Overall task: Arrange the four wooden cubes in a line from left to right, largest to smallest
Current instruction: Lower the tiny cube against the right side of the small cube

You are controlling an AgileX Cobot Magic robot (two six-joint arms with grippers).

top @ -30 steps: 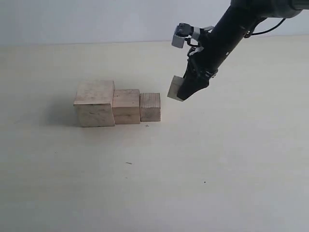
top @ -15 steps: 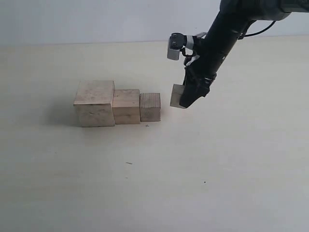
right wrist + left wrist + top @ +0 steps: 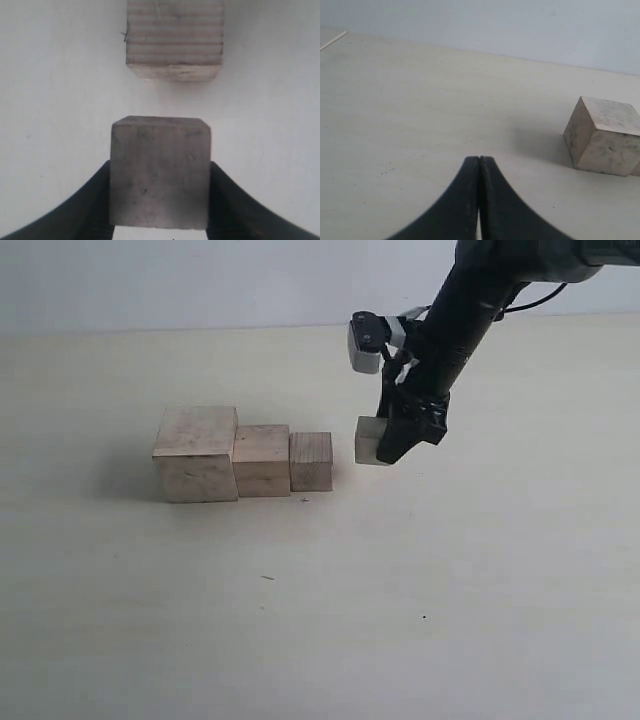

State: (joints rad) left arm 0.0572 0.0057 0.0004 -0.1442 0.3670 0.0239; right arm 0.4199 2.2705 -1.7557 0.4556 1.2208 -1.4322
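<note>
Three wooden cubes stand in a touching row on the table: the largest cube [image 3: 195,453] at the left, the second cube [image 3: 261,460] in the middle, the third cube [image 3: 311,461] at the right. The smallest cube [image 3: 367,440] is just right of the third, a small gap between them, with my right gripper [image 3: 385,443] shut on it, at or just above the table. The right wrist view shows this small cube [image 3: 159,171] between both fingers and the third cube [image 3: 174,39] beyond it. My left gripper [image 3: 479,159] is shut and empty, with the largest cube [image 3: 602,135] off to one side.
The pale table top [image 3: 420,590] stretches around the row. The right arm [image 3: 470,310] slants down from the upper right of the exterior view. A few small dark specks [image 3: 266,578] mark the surface in front.
My right gripper has carried the smallest cube slightly down, and turned it from tilted to level. It now sits close beside the third cube. The row of three has not moved.
</note>
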